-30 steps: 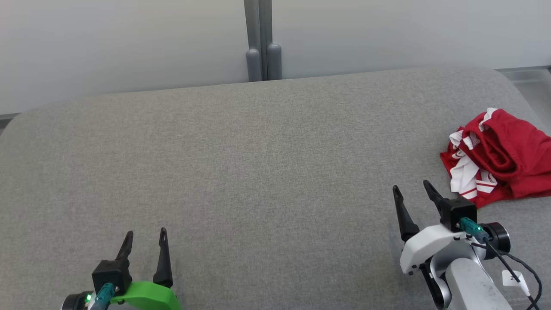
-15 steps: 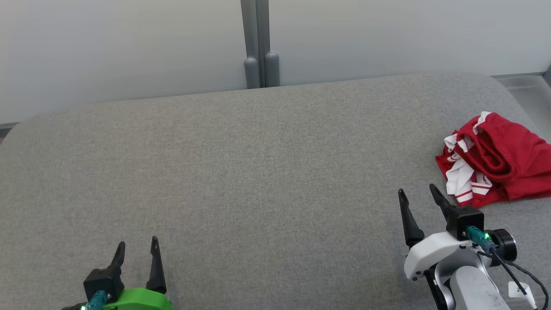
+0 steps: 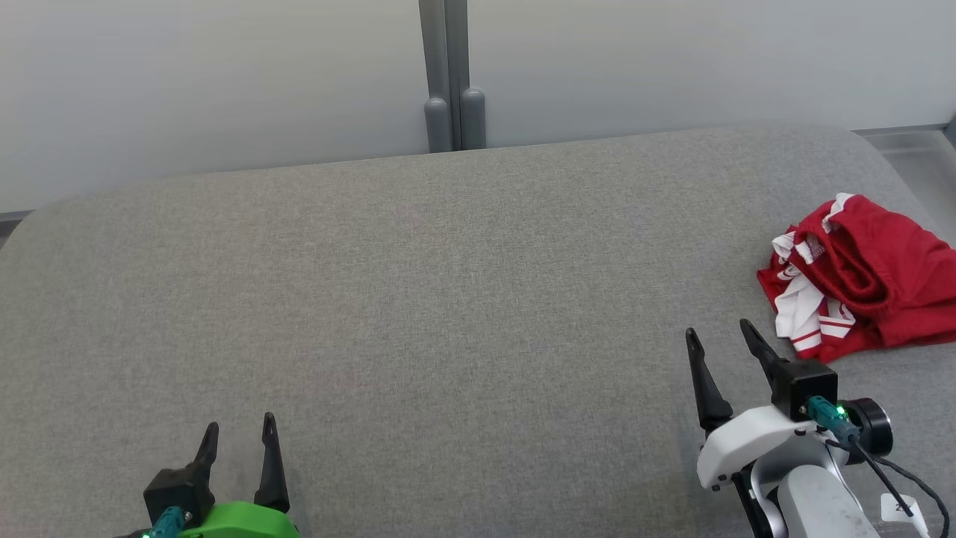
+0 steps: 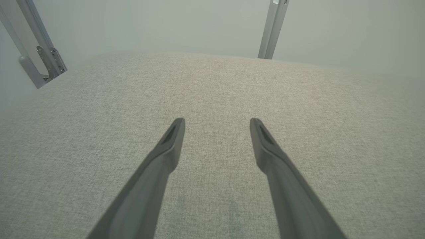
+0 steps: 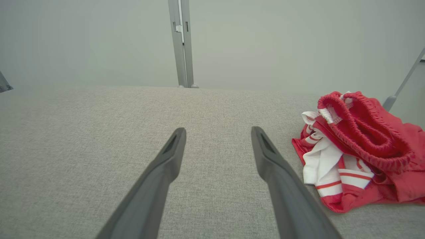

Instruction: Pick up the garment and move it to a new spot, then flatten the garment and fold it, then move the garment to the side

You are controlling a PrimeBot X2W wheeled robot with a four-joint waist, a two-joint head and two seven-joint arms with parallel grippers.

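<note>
Head view puts the garment point(image 3: 859, 276) at 3 o'clock on the table point(image 3: 448, 299), close to its right edge: a crumpled red heap with white striped trim, running off the frame's right side. The right gripper point(image 3: 715, 329) sits at 5 o'clock, fingers apart and empty, with the heap near it toward 2 o'clock but not touching. The left gripper point(image 3: 240, 421) is at 7 o'clock, also spread and empty, well apart from the cloth; its wrist view shows the left gripper point(image 4: 215, 119) over bare table. In the right wrist view the garment point(image 5: 362, 149) lies at 3 o'clock of the right gripper point(image 5: 218, 129), and its gathered waistband point(image 5: 358, 132) stands up in a thick roll on top. The cloth looks thin, soft and light, likely shorts, so it should lift with little effort but will sag, trail and unfold unevenly from any single hold. The waistband roll seems the best place to pinch, being raised and bulky enough for the fingers to close around; the flat striped panel point(image 5: 328, 172) nearest the fingers lies low on the table and would be harder to get under. Against the earlier frames, the whole picture has shifted a little, the post point(image 3: 452, 75) and far table edge with it, so the camera tipped; the heap keeps the same shape and place, the right gripper has barely moved relative to it, and the left gripper sits lower in frame.
</note>
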